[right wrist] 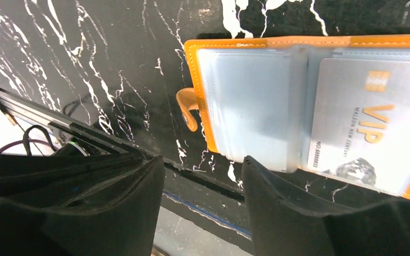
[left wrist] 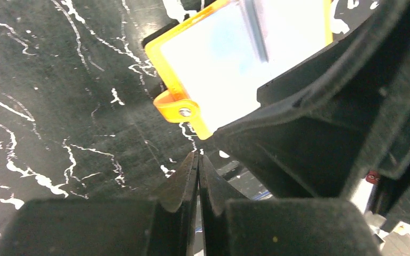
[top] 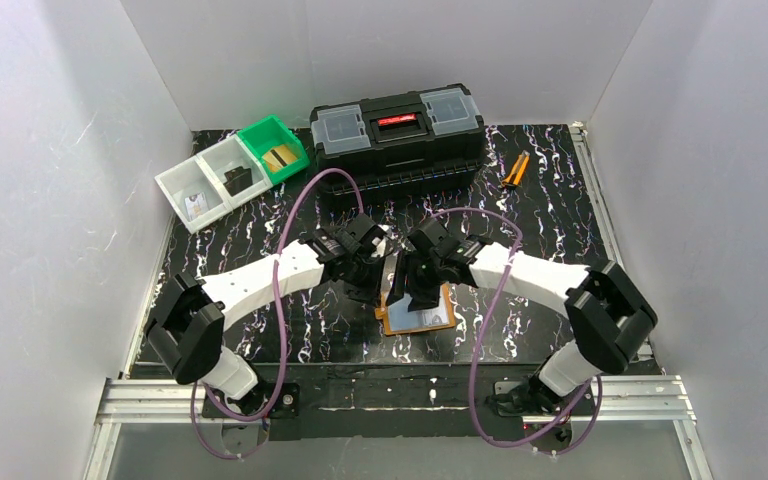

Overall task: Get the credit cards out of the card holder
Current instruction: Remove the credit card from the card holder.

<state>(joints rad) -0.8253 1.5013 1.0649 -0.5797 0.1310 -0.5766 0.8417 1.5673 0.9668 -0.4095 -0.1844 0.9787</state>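
Arm bases sit lowest in the top view; both arms reach in to mid-table, left gripper [top: 363,265] and right gripper [top: 422,277] crowded close over the card holder [top: 428,316], which lies open on the black marbled table [top: 260,330]. Back left, white bin [top: 205,185] has two compartments, a pale card [top: 196,205] in one and a dark card [top: 238,179] in the other; green bin [top: 273,148] holds a gold-tan card [top: 280,157]. Black toolbox [top: 397,135] is shut, contents not visible; orange-handled pliers [top: 515,172] lie to its right

Left wrist view: left gripper [left wrist: 198,160] has its jaws pressed together with nothing between them, just beside the card holder [left wrist: 219,58] corner near the snap tab [left wrist: 177,108]

Right wrist view: right gripper [right wrist: 203,162] has its jaws apart and empty, poised at the near edge of the card holder [right wrist: 245,101]. One clear pocket looks empty; the next holds a silver VIP card [right wrist: 368,122], so the task is likely unfinished

Risks: nothing visibly pins the holder, so pulling the card could drag or fold it; jaws may pinch the plastic sleeve along with the card; the grippers are close enough to knock each other
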